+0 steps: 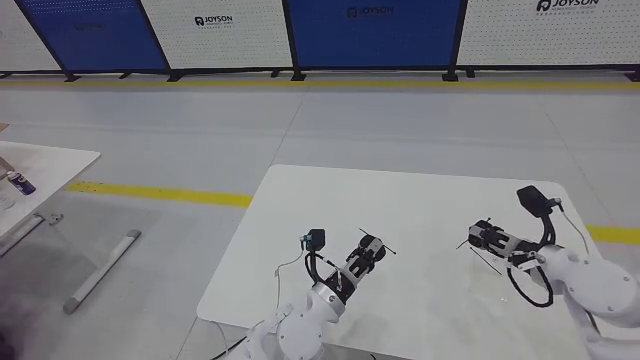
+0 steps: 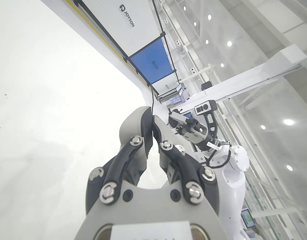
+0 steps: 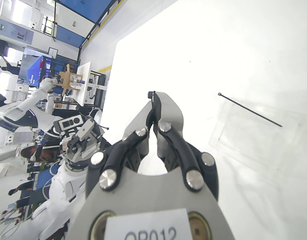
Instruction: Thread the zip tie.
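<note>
**Top view:** Over the white worktop (image 1: 420, 200), the left tool (image 1: 368, 252) and right tool (image 1: 484, 235) sit well apart, each with a thin black strap at its tip.

**Left wrist view:** The left tool's pads are pressed together on a zip tie (image 2: 152, 98), whose strap runs straight out past them.

**Right wrist view:** The right tool is clamped on a second zip tie (image 3: 150, 94), its head poking out. A loose zip tie (image 3: 249, 110) lies on a clear sheet (image 3: 256, 141).

Threading probably calls for squaring the strap tip to the head's slot and closing in slowly, since the strap will flex.
</note>
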Tool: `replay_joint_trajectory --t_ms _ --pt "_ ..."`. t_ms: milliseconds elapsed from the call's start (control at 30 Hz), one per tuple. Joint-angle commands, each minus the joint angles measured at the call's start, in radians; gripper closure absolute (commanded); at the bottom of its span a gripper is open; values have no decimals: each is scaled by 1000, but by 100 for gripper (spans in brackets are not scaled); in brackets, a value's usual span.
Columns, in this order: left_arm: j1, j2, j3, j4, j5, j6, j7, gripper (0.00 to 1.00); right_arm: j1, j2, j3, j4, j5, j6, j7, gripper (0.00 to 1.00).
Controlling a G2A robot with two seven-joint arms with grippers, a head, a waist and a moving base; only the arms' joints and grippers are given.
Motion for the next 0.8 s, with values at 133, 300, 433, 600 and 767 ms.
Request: replay_joint_trajectory --t_ms 133,300,433,600,767 --pt "0 0 0 0 0 0 0 100 -49 -14 -1 -45 118 -34 -131 100" --pt "0 0 0 0 0 0 0 100 -73 -31 -40 -46 207 -36 -212 100" --pt "0 0 0 0 0 0 0 100 -71 -32 -53 -40 198 -28 -205 100" --pt "0 0 0 0 0 0 0 100 -71 -32 -53 -40 198 -28 -205 100" --pt "0 0 0 0 0 0 0 100 -71 -32 -53 -40 198 -28 -205 100"
